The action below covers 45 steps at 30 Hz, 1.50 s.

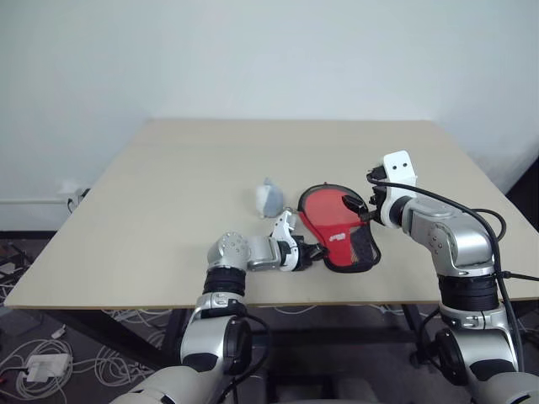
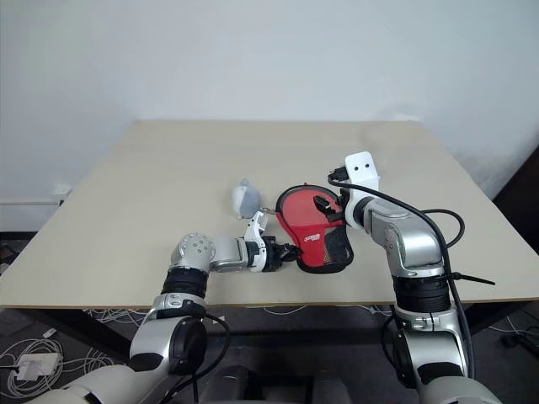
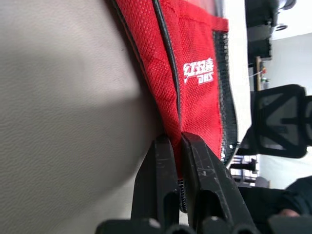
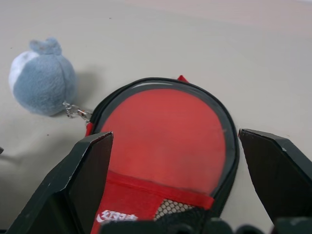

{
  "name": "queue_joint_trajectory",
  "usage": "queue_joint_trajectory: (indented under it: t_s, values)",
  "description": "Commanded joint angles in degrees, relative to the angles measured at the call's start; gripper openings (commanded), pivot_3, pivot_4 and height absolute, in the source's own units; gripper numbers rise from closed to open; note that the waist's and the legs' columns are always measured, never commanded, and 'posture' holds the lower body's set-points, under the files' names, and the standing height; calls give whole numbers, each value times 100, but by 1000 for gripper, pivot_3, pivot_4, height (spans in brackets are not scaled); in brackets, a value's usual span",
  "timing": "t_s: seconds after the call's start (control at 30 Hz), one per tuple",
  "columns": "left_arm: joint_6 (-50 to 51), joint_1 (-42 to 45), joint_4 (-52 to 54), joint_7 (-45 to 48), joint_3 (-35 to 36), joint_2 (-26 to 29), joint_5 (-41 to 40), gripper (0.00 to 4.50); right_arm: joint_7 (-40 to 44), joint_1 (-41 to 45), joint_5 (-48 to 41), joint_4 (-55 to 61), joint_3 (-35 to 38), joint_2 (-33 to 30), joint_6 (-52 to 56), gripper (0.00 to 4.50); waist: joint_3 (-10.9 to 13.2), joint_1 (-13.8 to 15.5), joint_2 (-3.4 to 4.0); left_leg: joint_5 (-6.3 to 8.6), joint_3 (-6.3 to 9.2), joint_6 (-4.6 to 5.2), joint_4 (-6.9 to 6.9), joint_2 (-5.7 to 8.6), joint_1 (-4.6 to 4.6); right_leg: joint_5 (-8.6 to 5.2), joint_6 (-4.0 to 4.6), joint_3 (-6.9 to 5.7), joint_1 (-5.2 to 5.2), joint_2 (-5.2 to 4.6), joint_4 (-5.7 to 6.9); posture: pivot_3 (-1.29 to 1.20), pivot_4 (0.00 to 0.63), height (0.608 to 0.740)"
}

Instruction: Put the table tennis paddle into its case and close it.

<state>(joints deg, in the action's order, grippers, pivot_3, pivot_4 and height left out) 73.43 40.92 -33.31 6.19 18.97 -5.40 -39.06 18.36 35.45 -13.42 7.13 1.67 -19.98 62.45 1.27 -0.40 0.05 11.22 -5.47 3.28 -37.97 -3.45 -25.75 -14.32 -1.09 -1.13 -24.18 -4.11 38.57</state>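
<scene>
Soft, light fabric case (image 1: 338, 229): left gripper (image 1: 313, 250) pinching near-left zipper edge; right gripper (image 4: 175, 161) spread wide above; best gripped at rim

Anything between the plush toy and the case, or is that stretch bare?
Not bare: a short metal chain runs from the grey plush toy to the rim of the case. The right wrist view shows it; otherwise only table there.

I see the red paddle-shaped fabric case (image 1: 338, 229) lying on the beige wooden table (image 1: 168, 194) near its front edge, the red-faced table tennis paddle (image 4: 165, 139) inside it. Just left of the case sits a small grey-and-white plush ball (image 1: 269, 198), joined to it by a short chain.
</scene>
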Motion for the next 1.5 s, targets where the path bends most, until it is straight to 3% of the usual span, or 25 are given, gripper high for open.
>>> queue_joint_trajectory:
  t_s: [0.03, 0.2, 0.37, 0.47, 0.6, 0.8, 0.9, 0.97, 1.17, 1.43, 1.5]
  values:
    - [218, -415, -318, -221, -63, -17, 287, 65, -55, 212, -38, 153, 128, -34, -20, 4500, 0, -5, 0, 0, 0, 0, 4, 0, 8, -1, -1, 5, 4, 0, 0, 0, 0, 698]
    - [638, -587, 272, -354, 63, 24, 169, 65, -19, 267, -9, 54, 123, -98, -85, 4500, 0, -81, 0, 0, 0, -1, 10, -2, 12, -2, -2, 8, 5, 0, -1, 0, 0, 698]
    - [1722, -959, 1594, -593, 470, 42, -27, 65, 32, 327, 33, -129, 126, -243, -210, 4500, 2, -246, -3, 16, -3, -13, 19, 0, 10, -2, 9, 25, -2, 11, -1, 0, 0, 698]
    - [1907, -1347, 2305, -867, 418, 191, -660, 65, 32, 357, 46, -249, 126, -313, -285, 4500, 2, -280, -4, 31, -9, -24, 17, 2, 11, -5, 15, 38, -2, 34, 2, 0, 0, 698]
    - [1907, -1924, 2971, -1467, 78, 691, -1942, 65, 26, 392, 52, -365, 107, -326, -361, 4500, 3, -277, -5, 32, -4, -26, 18, -18, 17, -23, 39, 41, -8, 63, 17, 0, 0, 698]
    - [1907, -2901, 3829, -3007, -291, 1391, -4499, 65, 22, 355, 28, -377, 56, -274, -375, 4500, 4, -268, -6, 35, 1, -36, 13, -40, 23, -24, 48, 52, -9, 92, 22, 0, 0, 698]
    - [837, -3405, 4163, -4305, -1193, 2151, -6513, 65, 17, 351, 23, -370, 48, -249, -370, 4500, 6, -260, -13, 48, 3, -57, 10, -40, 22, -24, 49, 52, -6, 83, 21, 0, 0, 698]
    - [143, -3611, 4445, -4755, -1723, 2546, -7273, 65, 15, 347, 25, -368, 46, -232, -370, 4500, 6, -230, -13, 49, 4, -60, 15, -56, 22, -25, 49, 48, -10, 59, 23, 0, 0, 698]
    - [-833, -3708, 4917, -4945, -2425, 2719, -7394, 65, -21, 329, 19, -326, 18, -106, -356, 4500, 7, -144, -13, 49, -11, -31, 3, -5, 19, -30, 57, 40, -9, 6, 17, 0, 0, 698]
    - [-1121, -3356, 4774, -4847, -2771, 2953, -7394, 65, -36, 335, 30, -320, 4, -52, -367, 4500, 8, -61, -12, 48, -11, -30, 2, 4, 17, -30, 55, 36, -10, 11, 17, 0, 0, 698]
    - [-1122, -3302, 4730, -4793, -2787, 3016, -7394, 523, -38, 326, 29, -309, 7, -47, -368, 4500, 8, -61, -12, 48, -11, -31, 2, 15, 17, -30, 55, 34, -10, 13, 17, 0, 0, 698]
